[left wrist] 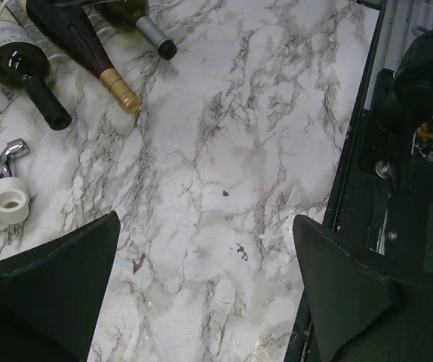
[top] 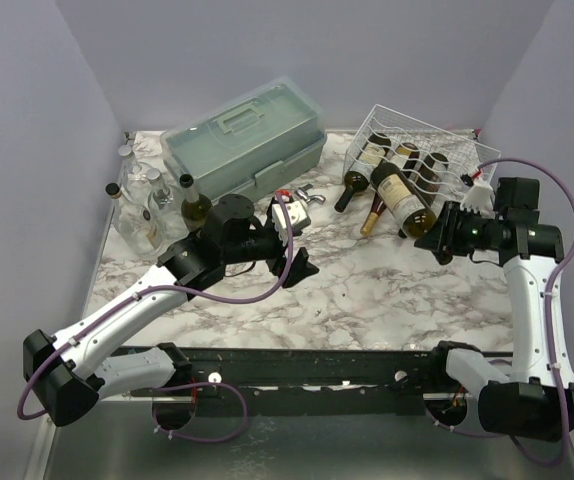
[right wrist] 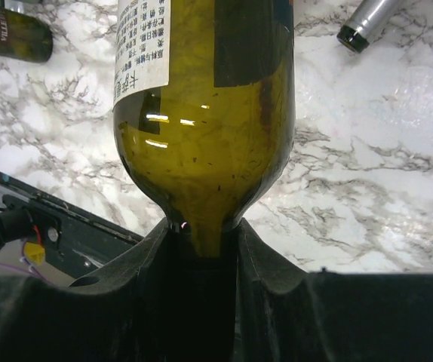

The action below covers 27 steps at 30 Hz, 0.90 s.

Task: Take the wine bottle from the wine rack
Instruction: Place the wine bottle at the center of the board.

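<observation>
- The left pincer gapes wide over the bare counter, well apart from the rack.
- The wine bottle slants, base at the wine rack front, neck toward the right arm.
- The right pincer, much nearer, is clenched on that neck.

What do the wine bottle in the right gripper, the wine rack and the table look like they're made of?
The wine bottle looks like glossy olive-green glass: sharp light reflections and a see-through body. The wine rack seems to be thin metal wire with a white coating, forming an open grid. The table has grey veins on white; real marble or a printed laminate, I cannot tell.
</observation>
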### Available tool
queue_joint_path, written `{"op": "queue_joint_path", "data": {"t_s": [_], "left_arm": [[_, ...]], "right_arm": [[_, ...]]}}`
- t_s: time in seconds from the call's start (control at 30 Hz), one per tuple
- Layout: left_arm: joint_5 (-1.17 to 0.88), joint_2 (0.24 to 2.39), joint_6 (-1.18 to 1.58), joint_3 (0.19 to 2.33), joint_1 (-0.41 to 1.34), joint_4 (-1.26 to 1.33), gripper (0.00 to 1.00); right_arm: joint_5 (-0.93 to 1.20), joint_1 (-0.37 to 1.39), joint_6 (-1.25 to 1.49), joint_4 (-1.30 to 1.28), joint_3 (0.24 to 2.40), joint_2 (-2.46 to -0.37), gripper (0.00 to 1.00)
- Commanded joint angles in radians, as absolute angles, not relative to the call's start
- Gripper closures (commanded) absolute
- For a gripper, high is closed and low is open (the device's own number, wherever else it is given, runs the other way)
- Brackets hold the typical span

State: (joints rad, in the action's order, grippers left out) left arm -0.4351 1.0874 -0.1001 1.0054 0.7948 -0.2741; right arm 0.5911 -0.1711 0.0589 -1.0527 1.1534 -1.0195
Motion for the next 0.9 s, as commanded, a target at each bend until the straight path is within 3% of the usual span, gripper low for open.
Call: {"op": "queue_joint_path", "data": {"t_s": [0.0, 0.87], "left_arm": [[-0.469, 1.063, -0.135, 0.987, 0.795, -0.255, 0.01], [-0.631, 0.992, -0.232, 0.879, 0.796, -0.141, 0.01]], "right_arm": [[0.66, -0.165, -0.087, -1.026, 1.25, -1.04, 1.0], [0.538, -0.052, -0.879, -1.369, 1.489, -1.173, 1.0]]}}
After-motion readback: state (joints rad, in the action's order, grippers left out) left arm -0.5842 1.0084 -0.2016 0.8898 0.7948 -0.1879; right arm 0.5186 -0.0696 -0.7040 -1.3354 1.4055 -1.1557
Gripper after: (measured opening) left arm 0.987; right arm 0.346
